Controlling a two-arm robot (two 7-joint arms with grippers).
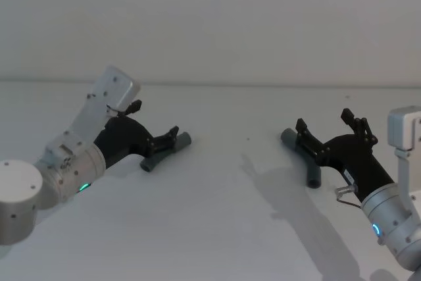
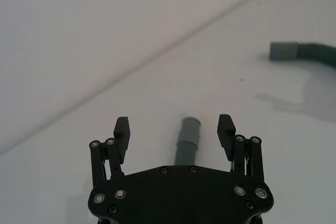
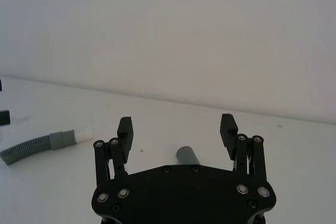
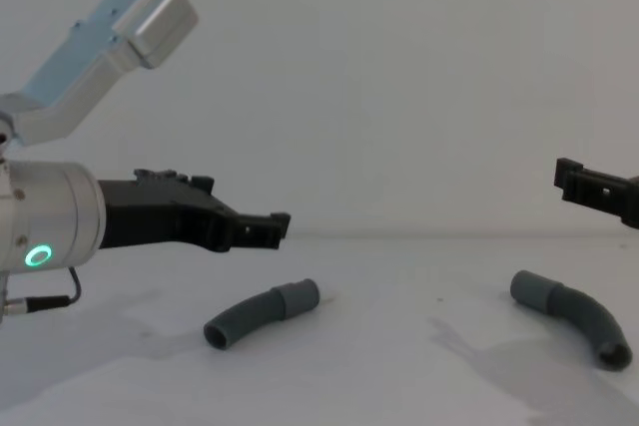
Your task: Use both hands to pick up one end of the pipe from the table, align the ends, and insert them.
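**Both grippers spread over their pipe pieces, nothing lifted yet**

Your left gripper [image 2: 175, 127] hangs with its fingers wide apart above the left pipe piece [image 4: 262, 313]. The chest view shows clear air between the two. That piece lies flat on the left half of the table [image 1: 217, 228], short of its far edge. Its narrow cuff [image 3: 64, 138], with the whitish tip, points toward the table's middle. From the left wrist, the cuff shows between the fingers, so the gripper looks lined up to come down and close across it.

Your right gripper [image 3: 177, 128] is likewise fully spread and holds nothing. It hovers over the right pipe piece [image 4: 569, 316], which rests on the right half of the table, well apart from the first. Its wider socket cuff [image 2: 283, 51] faces back toward the middle. The two ends already roughly face each other across the bare middle, which should keep the later alignment short.

I judge this to be the approach step: neither piece is grasped and no end is raised.

You will find no brand, label or writing on the pipe, grippers or table. The only marks are a green ring light [image 4: 38, 255] on the left arm and a bluish light [image 1: 376, 229] on the right.
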